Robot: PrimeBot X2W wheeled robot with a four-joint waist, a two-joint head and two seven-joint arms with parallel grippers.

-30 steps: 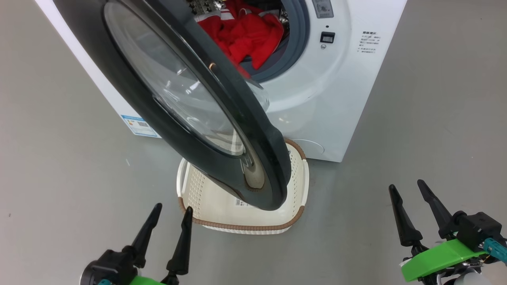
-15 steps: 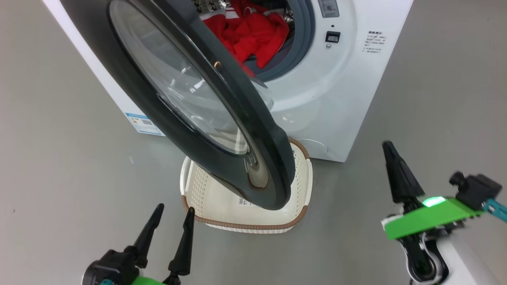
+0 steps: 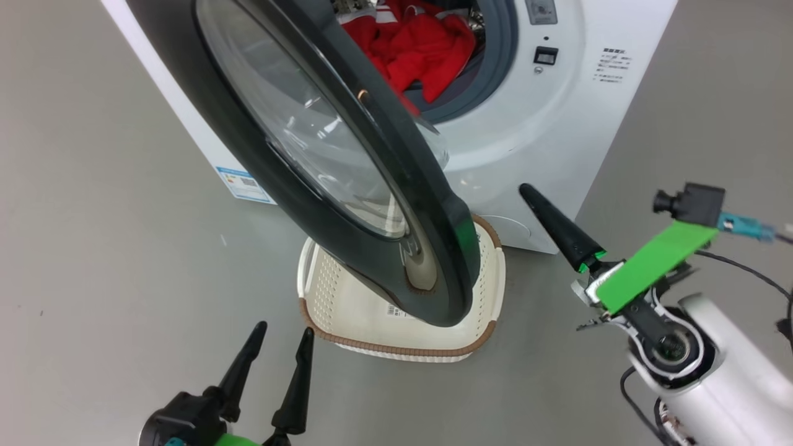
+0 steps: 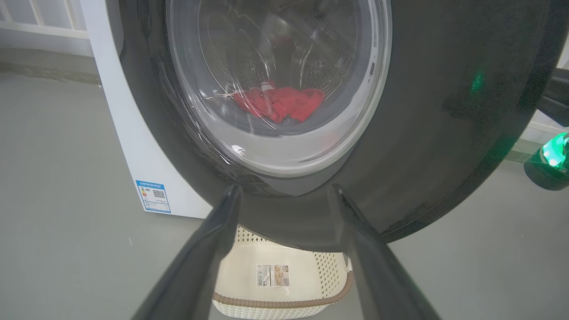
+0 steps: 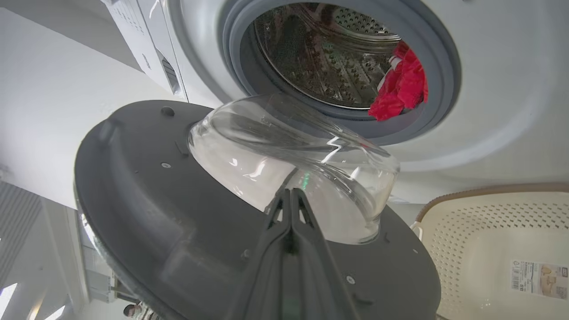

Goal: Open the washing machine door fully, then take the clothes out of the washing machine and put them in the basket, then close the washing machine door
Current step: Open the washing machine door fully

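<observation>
Within the last second the right gripper (image 3: 528,193) goes from spread fingers to fingers pressed together into one dark spike with nothing between them, and its arm lifts from the lower right towards the inner side of the washing machine door (image 3: 322,142). In the right wrist view the joined tips (image 5: 291,195) aim at the door's glass bowl (image 5: 293,164); the head view shows a gap, so no contact yet. The door stands only part open, hanging over the basket (image 3: 403,350), which sits on the floor in front of the washing machine (image 3: 545,124). This looks like preparation to push the door wider. The red clothes (image 3: 427,52) lie in the drum. The left gripper (image 3: 285,329) waits low, fingers wide apart and empty
</observation>
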